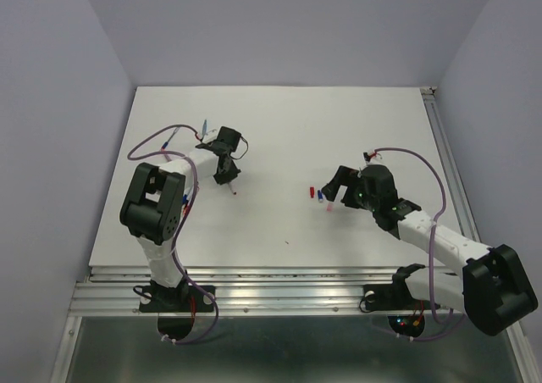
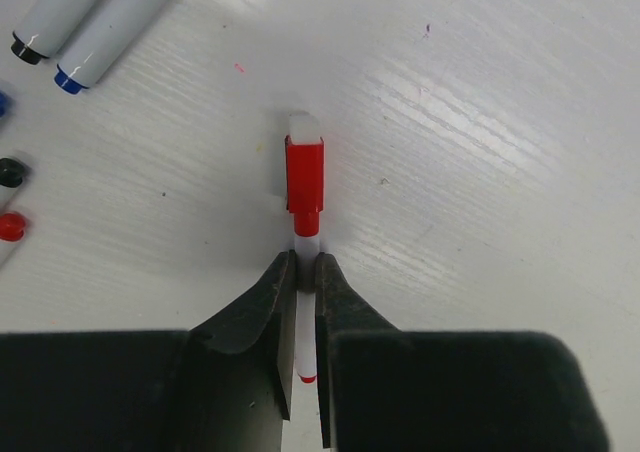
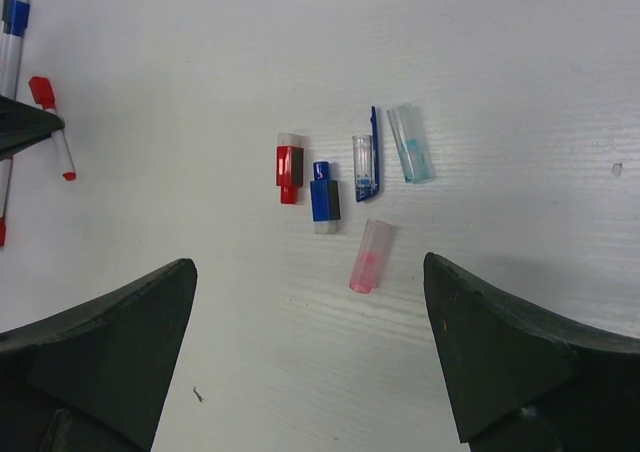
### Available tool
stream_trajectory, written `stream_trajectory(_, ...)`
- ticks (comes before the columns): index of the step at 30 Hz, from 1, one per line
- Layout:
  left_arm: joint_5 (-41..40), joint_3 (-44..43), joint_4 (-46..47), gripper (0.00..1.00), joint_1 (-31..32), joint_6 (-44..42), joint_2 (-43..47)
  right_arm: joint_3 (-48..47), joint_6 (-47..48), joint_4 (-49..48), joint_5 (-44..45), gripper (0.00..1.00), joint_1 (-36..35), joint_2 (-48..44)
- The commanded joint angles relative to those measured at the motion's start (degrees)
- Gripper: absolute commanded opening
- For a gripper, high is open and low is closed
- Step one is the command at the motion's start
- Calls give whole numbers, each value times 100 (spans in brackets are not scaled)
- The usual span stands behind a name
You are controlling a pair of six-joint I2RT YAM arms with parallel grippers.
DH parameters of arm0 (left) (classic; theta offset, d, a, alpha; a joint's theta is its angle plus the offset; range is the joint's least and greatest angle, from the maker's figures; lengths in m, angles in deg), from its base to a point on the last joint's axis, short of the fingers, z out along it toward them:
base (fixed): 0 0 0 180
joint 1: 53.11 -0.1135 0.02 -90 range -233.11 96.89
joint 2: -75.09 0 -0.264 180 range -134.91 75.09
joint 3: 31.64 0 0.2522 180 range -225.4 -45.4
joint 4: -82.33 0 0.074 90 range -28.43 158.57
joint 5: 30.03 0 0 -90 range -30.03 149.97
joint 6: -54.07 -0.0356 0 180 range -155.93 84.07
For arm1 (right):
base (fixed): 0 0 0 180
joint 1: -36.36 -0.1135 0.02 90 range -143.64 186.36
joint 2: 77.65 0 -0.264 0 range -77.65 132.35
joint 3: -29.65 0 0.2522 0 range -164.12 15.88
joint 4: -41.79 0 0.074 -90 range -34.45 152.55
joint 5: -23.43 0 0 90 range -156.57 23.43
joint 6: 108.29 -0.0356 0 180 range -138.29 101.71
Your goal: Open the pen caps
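Observation:
My left gripper (image 2: 305, 268) is shut on a thin white pen barrel (image 2: 305, 244) low over the table. The pen's red cap (image 2: 304, 175) sticks out beyond the fingertips, still on the pen. In the top view this gripper (image 1: 227, 175) is at the left middle. My right gripper (image 3: 310, 272) is open and empty above several loose caps: a red one (image 3: 289, 166), a dark blue one (image 3: 324, 196), a clear one with a dark blue clip (image 3: 366, 157), a light blue one (image 3: 411, 143) and a pink clear one (image 3: 366, 256). In the top view it (image 1: 337, 190) sits right of centre.
Two thick white markers, black-tipped (image 2: 60, 14) and blue-tipped (image 2: 118, 27), lie at the top left of the left wrist view, with more pen ends (image 2: 10, 226) at its left edge. The held red pen (image 3: 52, 127) shows at the left of the right wrist view.

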Motion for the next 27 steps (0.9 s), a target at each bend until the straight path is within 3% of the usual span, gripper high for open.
stream_trajectory(1,120,192,-521,0,118,-285,-303,146,4,-189,155,100,-47,-178)
stream_trajectory(9,83,603,707,0,812,-1478,1338,427,162,-882,-547,100,-47,-634)
stream_trajectory(12,610,902,1385,0,988,-1744,1955,541,57,-1278,-855,100,-47,-916)
stream_trajectory(16,2102,1648,2571,0,1102,-2008,2536,410,5,-1656,-1162,100,-56,-1057)
stream_trajectory(22,2895,1870,3073,0,1445,-2201,2756,-398,-347,-1770,-1610,100,-65,-390)
stream_trajectory(27,3011,2011,3487,0,1744,-2149,2941,-987,-593,-2078,-1787,100,-372,278)
